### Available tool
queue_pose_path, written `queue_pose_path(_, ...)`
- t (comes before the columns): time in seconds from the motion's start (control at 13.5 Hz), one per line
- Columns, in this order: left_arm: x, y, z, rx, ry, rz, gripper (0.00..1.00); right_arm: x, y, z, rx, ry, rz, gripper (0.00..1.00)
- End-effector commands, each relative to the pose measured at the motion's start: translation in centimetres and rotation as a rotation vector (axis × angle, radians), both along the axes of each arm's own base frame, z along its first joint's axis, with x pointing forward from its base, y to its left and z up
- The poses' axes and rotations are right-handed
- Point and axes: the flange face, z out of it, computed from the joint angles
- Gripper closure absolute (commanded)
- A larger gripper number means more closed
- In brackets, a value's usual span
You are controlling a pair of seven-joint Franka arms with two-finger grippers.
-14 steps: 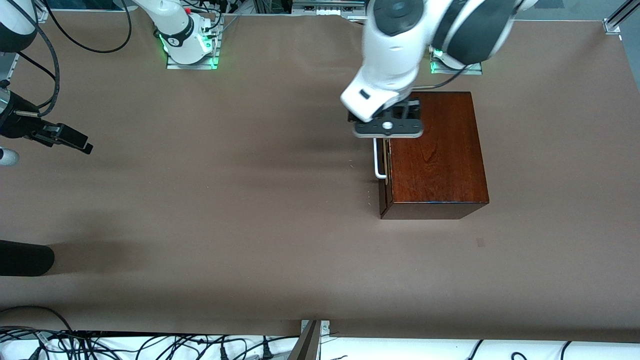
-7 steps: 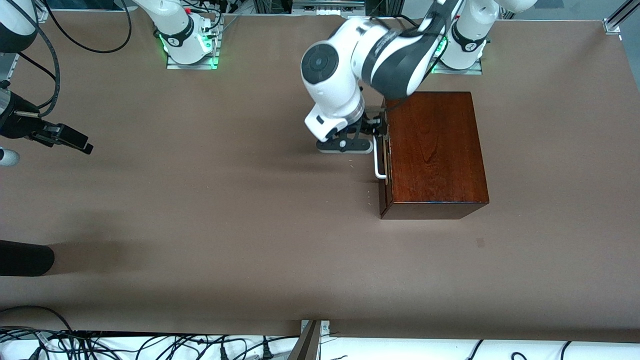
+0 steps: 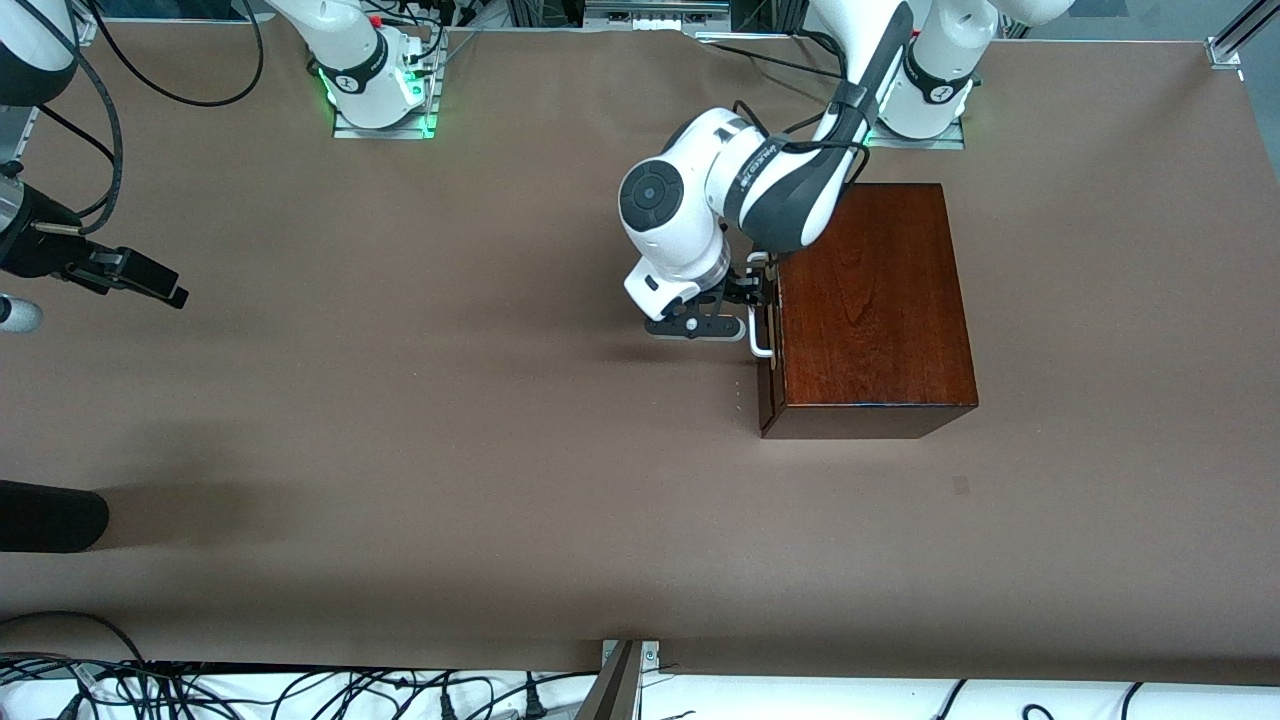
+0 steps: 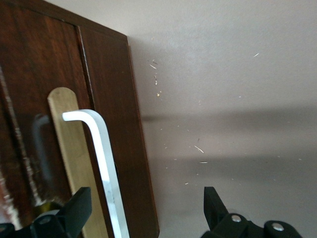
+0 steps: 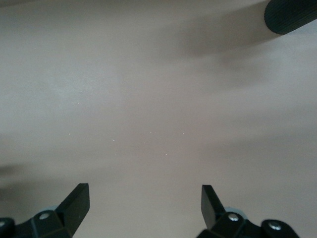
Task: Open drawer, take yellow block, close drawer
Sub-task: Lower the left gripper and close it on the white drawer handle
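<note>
The glossy dark wooden box [image 3: 870,310] stands toward the left arm's end of the table. Its drawer [image 3: 768,350] is shut, and the white loop handle [image 3: 757,330] faces the right arm's end. My left gripper [image 3: 745,298] is low in front of the drawer, open, at the handle's upper end. In the left wrist view the handle [image 4: 101,158] and the drawer front [image 4: 119,124] lie between the open fingers of the left gripper [image 4: 146,213], which grips nothing. My right gripper [image 3: 150,282] waits open over bare table [image 5: 143,208]. The yellow block is hidden.
A black cylinder [image 3: 50,515] lies at the table's edge toward the right arm's end, nearer the front camera; it also shows in the right wrist view [image 5: 292,15]. Brown tabletop [image 3: 450,400] spreads between the arms. Cables hang along the near edge.
The left arm has come down from above the box's edge and swung its gripper in front of the drawer, level with the handle. The right arm has not moved.
</note>
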Motion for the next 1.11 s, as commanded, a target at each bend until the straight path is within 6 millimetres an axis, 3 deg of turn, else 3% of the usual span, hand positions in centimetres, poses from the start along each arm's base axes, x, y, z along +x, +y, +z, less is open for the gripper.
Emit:
queue_pose_path(0.0,-0.5,0.7,-0.1,0.01,-0.01,-0.005,0.0,0.1,0.4,0.3,-0.012,0.0,0.043,0.0)
queue_pose_path(0.44,-0.5,1.7,-2.1,0.019,-0.002,0.002,0.0,0.0,0.2,-0.2,-0.03,0.014,0.078,0.0)
queue_pose_path(1.04,-0.7,0.9,-2.5,-0.024,-0.005,0.042,0.0,-0.1,0.3,0.0,-0.028,0.017,0.082,0.0)
